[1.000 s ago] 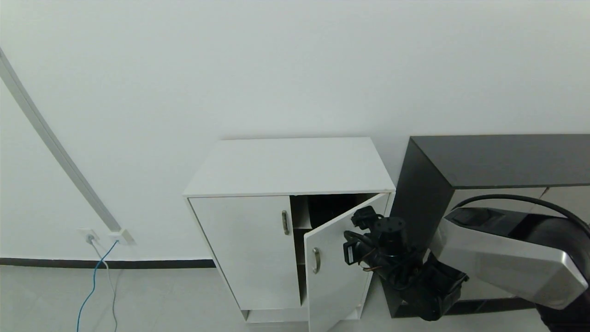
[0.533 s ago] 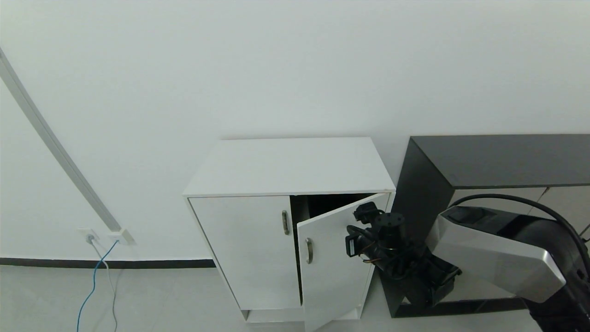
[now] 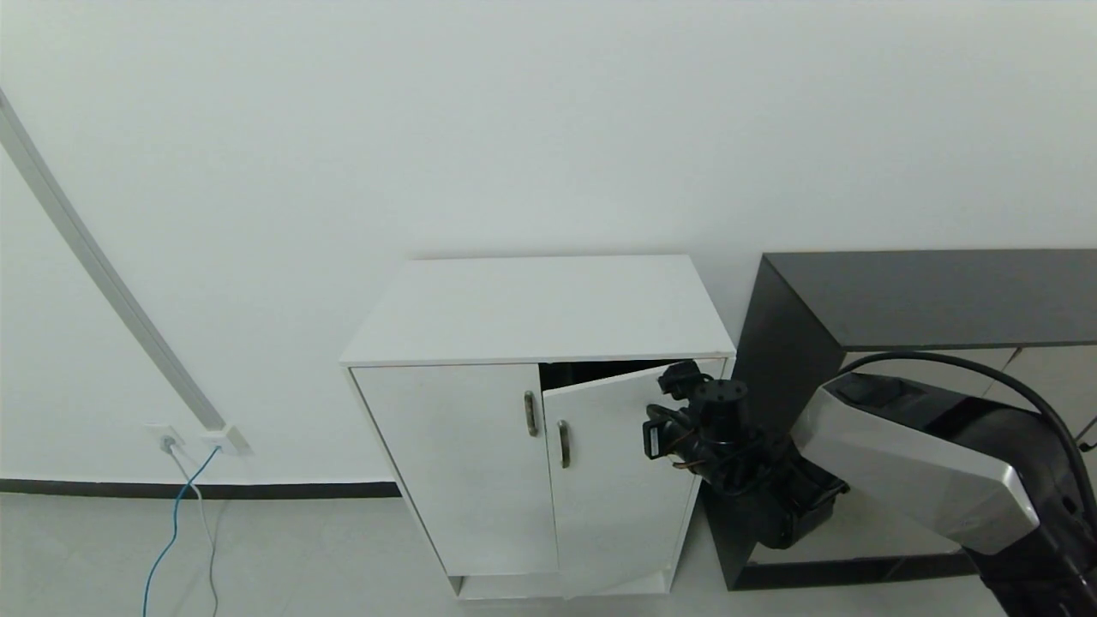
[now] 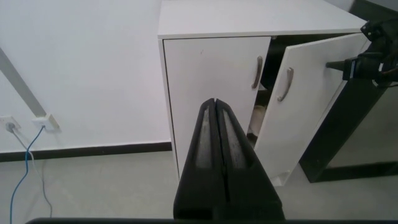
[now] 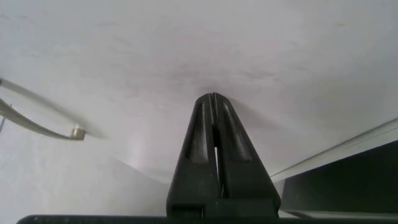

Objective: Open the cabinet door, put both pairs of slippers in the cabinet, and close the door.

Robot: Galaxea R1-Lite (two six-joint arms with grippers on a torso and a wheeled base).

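I record the white two-door wooden cabinet (image 3: pixel 536 308) on the floor (image 3: pixel 300 557), its right door (image 3: pixel 600 497) slightly ajar. Right jaws closed against that door; left jaws closed, well apart.

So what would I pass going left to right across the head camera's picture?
Slanted wall trunking → cabinet's closed left door → cabinet's right door, slightly ajar → black sideboard.
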